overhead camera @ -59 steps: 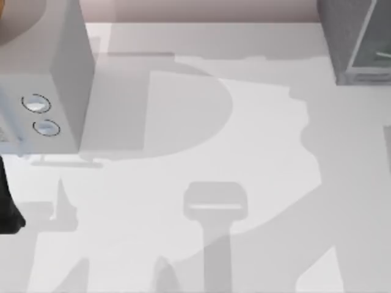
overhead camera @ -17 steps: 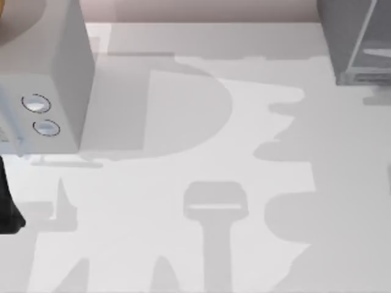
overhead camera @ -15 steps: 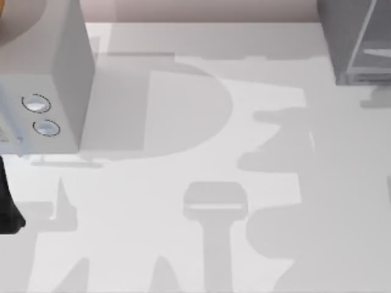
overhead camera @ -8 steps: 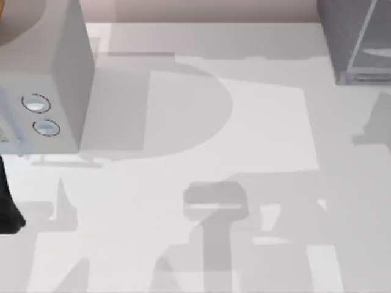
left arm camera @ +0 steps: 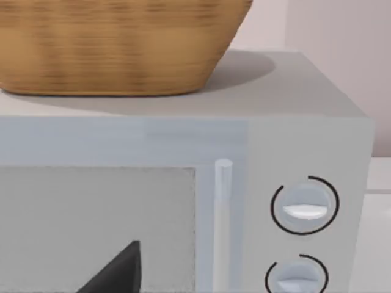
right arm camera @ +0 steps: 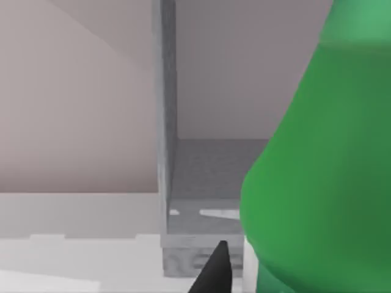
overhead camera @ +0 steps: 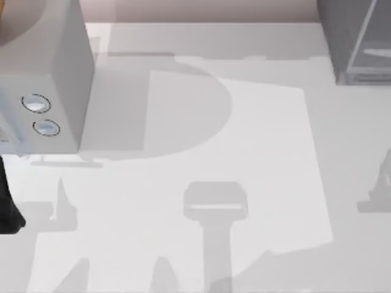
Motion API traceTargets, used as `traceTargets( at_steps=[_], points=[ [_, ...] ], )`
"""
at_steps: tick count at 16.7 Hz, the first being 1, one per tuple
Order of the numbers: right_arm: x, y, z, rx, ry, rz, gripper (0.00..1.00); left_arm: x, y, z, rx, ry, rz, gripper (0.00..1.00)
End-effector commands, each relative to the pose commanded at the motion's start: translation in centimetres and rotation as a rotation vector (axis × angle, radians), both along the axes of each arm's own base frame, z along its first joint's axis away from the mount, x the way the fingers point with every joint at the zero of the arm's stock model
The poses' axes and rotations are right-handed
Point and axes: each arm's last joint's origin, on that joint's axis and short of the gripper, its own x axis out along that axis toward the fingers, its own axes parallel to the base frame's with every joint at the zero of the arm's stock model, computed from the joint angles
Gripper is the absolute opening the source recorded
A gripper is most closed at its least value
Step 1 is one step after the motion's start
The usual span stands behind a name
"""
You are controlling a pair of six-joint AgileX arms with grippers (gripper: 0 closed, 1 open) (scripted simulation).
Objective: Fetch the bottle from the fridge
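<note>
Fingers of the right gripper: one dark tip (right arm camera: 214, 268) is seen just beside the single bright green plastic bottle (right arm camera: 317, 177), which stands upright at the frame's right; whether it is pinched cannot be told. One dark grey fridge (overhead camera: 357, 39) is seen behind, upper right. The left gripper is parked by the light grey dialled box (overhead camera: 43, 79).

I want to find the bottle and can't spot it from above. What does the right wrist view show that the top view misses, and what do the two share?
Right wrist view alone: the bottle, bright green and very close to the camera, with a dark fingertip of the right gripper beside it.

Top view alone: the light grey box with two round dials at the table's left, and shadows across the table.

Both: the fridge, at the top view's far right, and the pale tabletop.
</note>
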Motion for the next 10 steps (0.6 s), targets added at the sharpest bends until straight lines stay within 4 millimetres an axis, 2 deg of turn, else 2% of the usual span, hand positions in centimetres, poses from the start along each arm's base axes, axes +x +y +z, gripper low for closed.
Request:
traceTargets(
  at_steps=[5,10],
  points=[
    [-1.4,0.3,-3.2,0.0,0.02,0.003,0.0,0.0,0.0,0.0,0.0,0.0,0.0,1.0],
    [-1.4,0.3,-3.5,-0.001,0.022,0.003,0.0,0.0,0.0,0.0,0.0,0.0,0.0,1.0]
  ],
)
